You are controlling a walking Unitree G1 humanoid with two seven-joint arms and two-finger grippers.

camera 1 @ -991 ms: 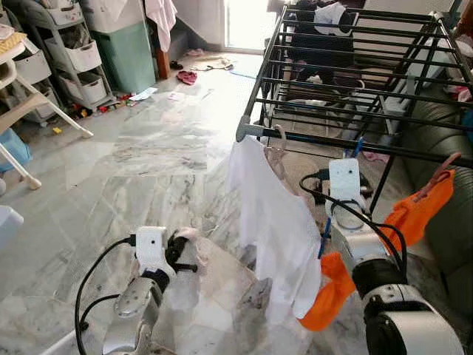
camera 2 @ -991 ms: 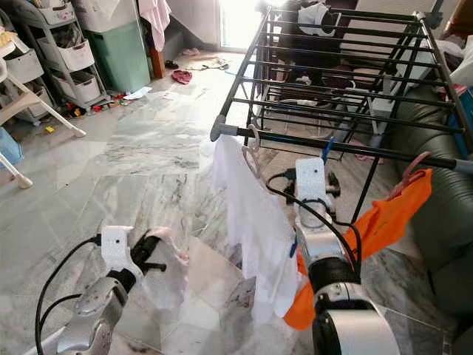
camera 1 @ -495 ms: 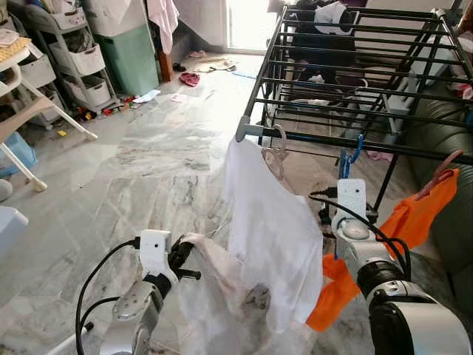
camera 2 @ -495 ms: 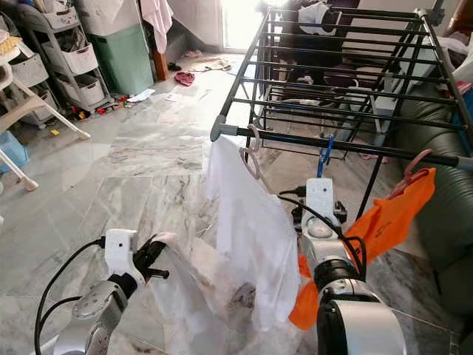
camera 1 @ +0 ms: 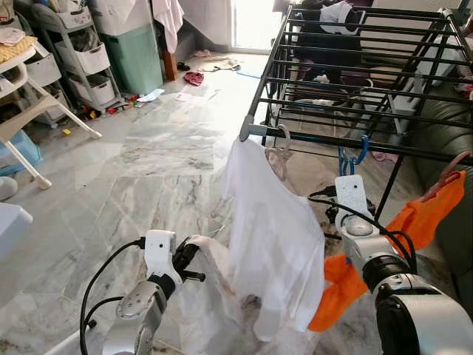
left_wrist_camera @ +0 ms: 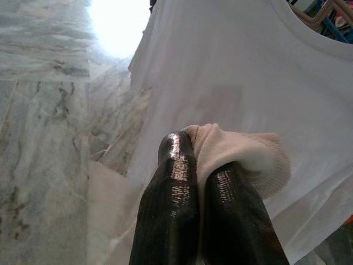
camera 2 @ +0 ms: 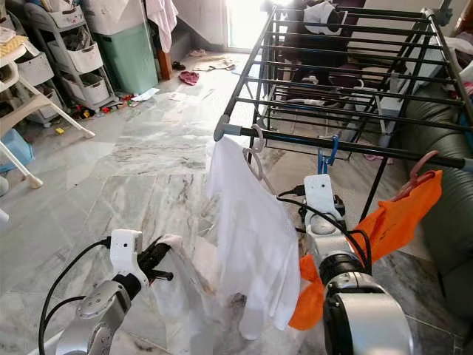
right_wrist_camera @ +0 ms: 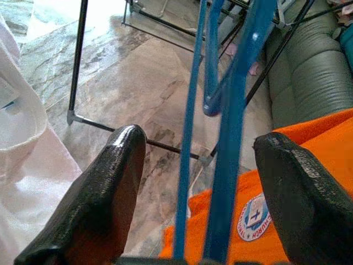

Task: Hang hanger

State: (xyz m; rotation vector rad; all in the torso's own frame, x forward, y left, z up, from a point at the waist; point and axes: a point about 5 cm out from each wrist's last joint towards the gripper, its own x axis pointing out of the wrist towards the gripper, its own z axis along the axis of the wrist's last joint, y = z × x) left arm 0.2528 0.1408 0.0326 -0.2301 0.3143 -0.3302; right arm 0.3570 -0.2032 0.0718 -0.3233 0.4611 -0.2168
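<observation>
A black drying rack (camera 1: 355, 66) fills the upper right of the head views, and its front bar carries three hangers. A pale hanger (camera 1: 279, 151) at the bar's left end holds a white shirt (camera 1: 273, 237) that drapes down the centre of the frame. A blue hanger (camera 1: 353, 154) hooks over the bar just right of it. At the right edge an orange shirt (camera 1: 414, 229) hangs from what seems to be a pink hanger (camera 1: 452, 166). At lower left the left gripper (camera 1: 194, 253) is pinched tight on a bunched fold of a separate cream-pink garment, fingers (left_wrist_camera: 171, 221) together around the cloth. At lower right the right gripper (right_wrist_camera: 198, 182) stands spread wide, the blue hanger's strands passing between its fingers (right_wrist_camera: 105, 193) without touching them. The floor (camera 1: 148, 170) is grey-veined marble.
</observation>
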